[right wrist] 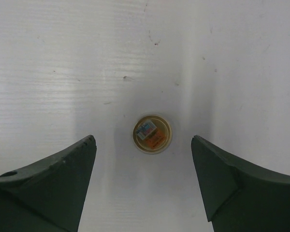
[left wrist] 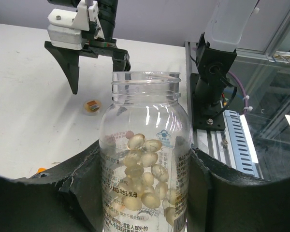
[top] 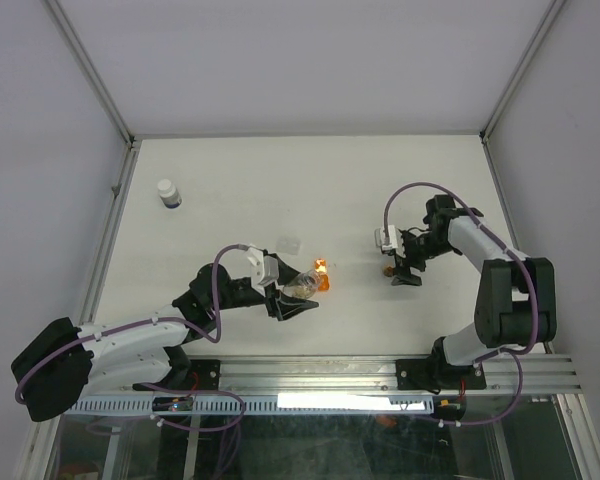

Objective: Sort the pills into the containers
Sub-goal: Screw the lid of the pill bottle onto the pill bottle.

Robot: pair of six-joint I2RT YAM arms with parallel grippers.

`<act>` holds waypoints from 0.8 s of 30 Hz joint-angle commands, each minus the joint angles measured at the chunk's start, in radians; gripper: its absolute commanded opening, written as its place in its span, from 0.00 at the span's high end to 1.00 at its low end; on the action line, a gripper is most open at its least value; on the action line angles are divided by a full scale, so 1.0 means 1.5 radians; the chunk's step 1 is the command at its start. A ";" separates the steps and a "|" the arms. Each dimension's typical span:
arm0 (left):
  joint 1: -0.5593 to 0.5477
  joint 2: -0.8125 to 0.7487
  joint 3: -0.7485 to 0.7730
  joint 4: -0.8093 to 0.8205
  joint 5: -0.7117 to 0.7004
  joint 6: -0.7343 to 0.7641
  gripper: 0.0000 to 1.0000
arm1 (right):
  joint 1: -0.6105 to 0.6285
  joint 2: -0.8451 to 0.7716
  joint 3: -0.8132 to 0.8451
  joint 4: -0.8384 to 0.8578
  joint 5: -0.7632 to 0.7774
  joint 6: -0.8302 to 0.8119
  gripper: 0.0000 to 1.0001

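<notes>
Left end effector (left wrist: 144, 166) grips clear vial (left wrist: 145, 140); right end effector (right wrist: 143, 141) wide over round disc (right wrist: 152, 134).

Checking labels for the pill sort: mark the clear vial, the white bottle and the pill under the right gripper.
clear vial (left wrist: 145, 145): left wrist view, mid-body.
white bottle (top: 168, 193): top external view, its middle.
pill (right wrist: 152, 134): right wrist view, its centre.
</notes>
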 commanded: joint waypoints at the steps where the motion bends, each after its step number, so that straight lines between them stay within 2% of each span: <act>1: 0.006 -0.005 -0.004 0.020 0.001 0.025 1.00 | 0.003 0.009 0.004 0.064 0.030 0.008 0.17; 7: 0.007 -0.005 -0.013 0.020 -0.003 0.025 1.00 | 0.026 0.036 0.002 0.093 0.048 0.030 0.22; 17: 0.012 -0.020 -0.027 0.017 -0.011 0.024 1.00 | 0.058 0.072 0.009 0.098 0.097 0.063 0.38; 24: 0.014 -0.024 -0.032 0.019 -0.010 0.021 1.00 | 0.062 0.071 -0.003 0.108 0.114 0.070 0.43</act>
